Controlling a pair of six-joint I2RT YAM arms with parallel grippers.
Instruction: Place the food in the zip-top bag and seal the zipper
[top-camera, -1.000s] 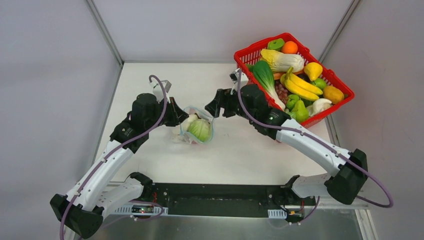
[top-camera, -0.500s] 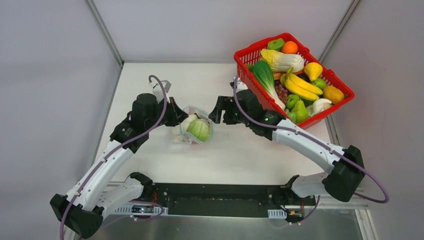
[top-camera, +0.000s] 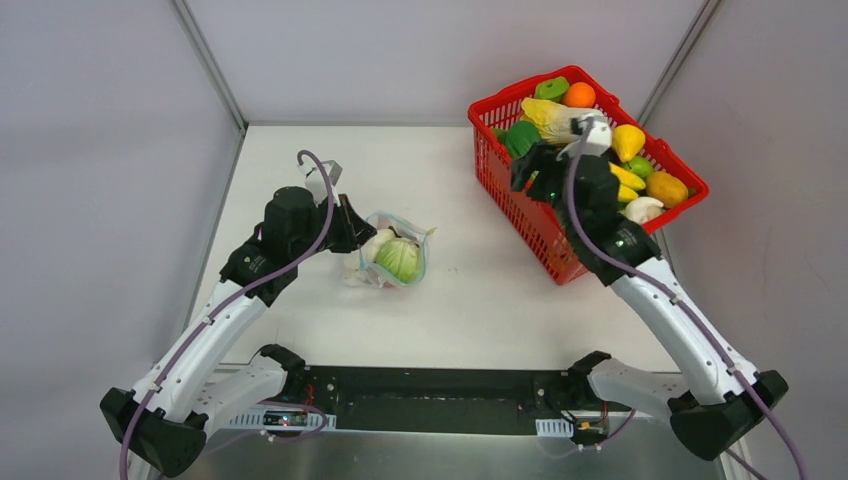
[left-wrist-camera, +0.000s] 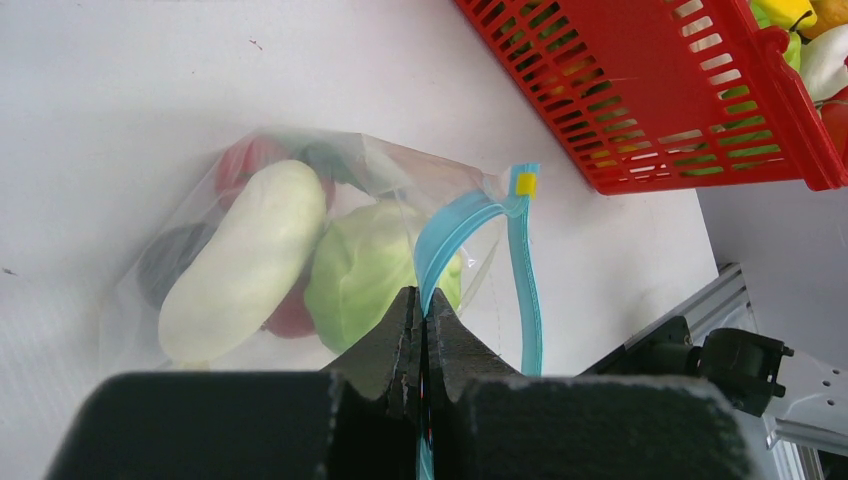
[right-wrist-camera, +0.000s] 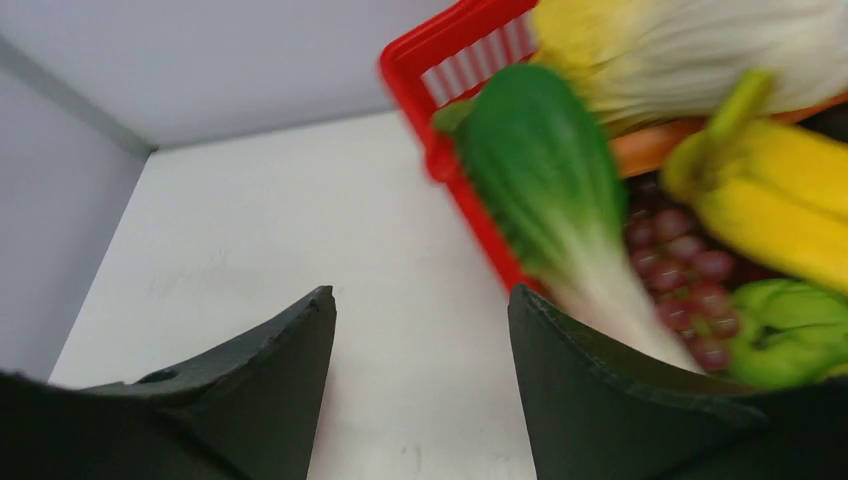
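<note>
table (top-camera: 480, 300): zip-top bag (top-camera: 365, 272) left of centre | in bag: radish (left-wrist-camera: 245, 260) beside cabbage (left-wrist-camera: 365, 270) | basket (top-camera: 515, 205) at far right corner, bananas (right-wrist-camera: 780, 200) inside

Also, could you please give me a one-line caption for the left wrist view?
Left jaws pinch the teal zipper of the filled zip-top bag, red basket behind.

The clear zip-top bag (left-wrist-camera: 390, 165) has a teal-blue zipper (left-wrist-camera: 527, 290) with a yellow tab (left-wrist-camera: 524, 184), and through the plastic show a white radish (left-wrist-camera: 245, 260), pale green cabbage (left-wrist-camera: 365, 270), red tomato (left-wrist-camera: 245, 160) and dark purple ball (left-wrist-camera: 165, 265). The basket (left-wrist-camera: 640, 110) is red with a slotted mesh pattern (inside: yellow bananas (right-wrist-camera: 770, 195), a green-leaved, white-stalked bok choy (right-wrist-camera: 540, 160), purple grapes (right-wrist-camera: 690, 260)). The table (top-camera: 470, 290) is white, the left pincer (left-wrist-camera: 424, 330) and right pincer (right-wrist-camera: 420, 305) black.
</note>
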